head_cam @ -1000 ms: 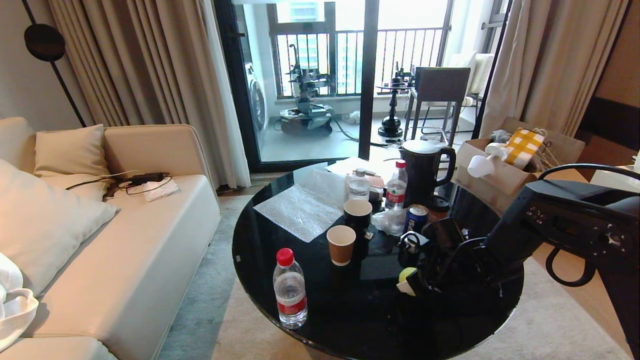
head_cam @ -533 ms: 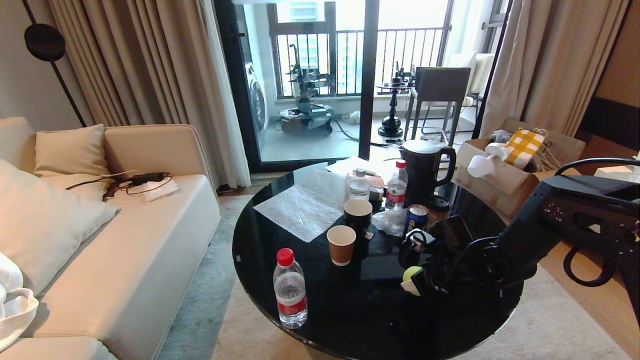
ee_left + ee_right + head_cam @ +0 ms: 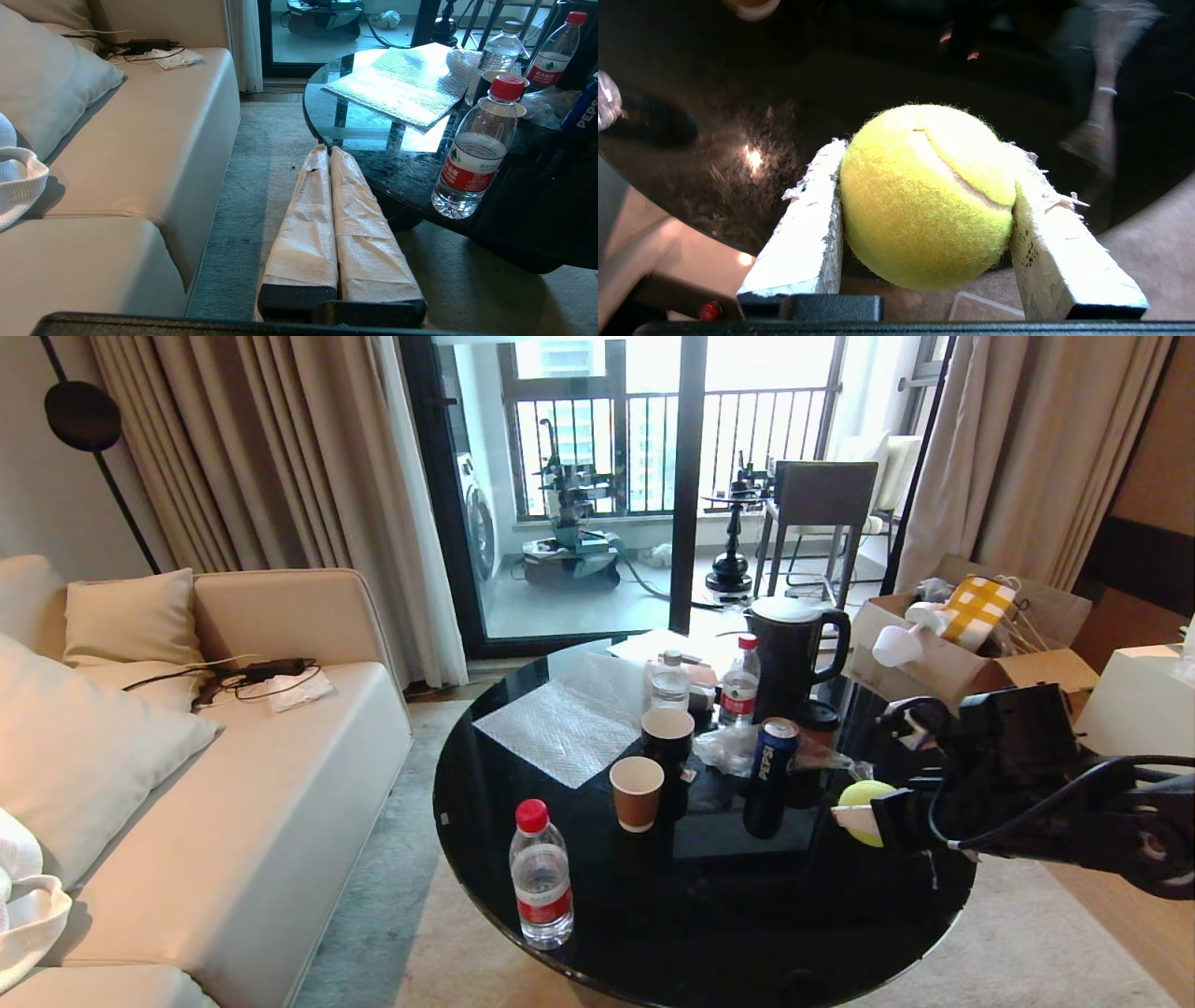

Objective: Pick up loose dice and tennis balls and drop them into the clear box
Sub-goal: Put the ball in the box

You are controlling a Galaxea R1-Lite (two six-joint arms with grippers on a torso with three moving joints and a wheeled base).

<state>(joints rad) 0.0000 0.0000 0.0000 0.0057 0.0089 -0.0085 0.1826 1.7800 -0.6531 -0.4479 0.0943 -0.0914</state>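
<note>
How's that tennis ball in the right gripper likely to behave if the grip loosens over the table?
The tennis ball is round, so it would probably roll off the glossy black table if dropped. Its fuzzy felt likely resists slipping between the right gripper's padded fingers. It shows no visible denting there, so it seems fairly firm.

beige sofa (image 3: 233, 784), curtains (image 3: 261, 448), balcony door (image 3: 653, 476)

Home living room: sofa (image 3: 280, 784), curtains (image 3: 261, 448), coffee table (image 3: 597, 915).
</note>
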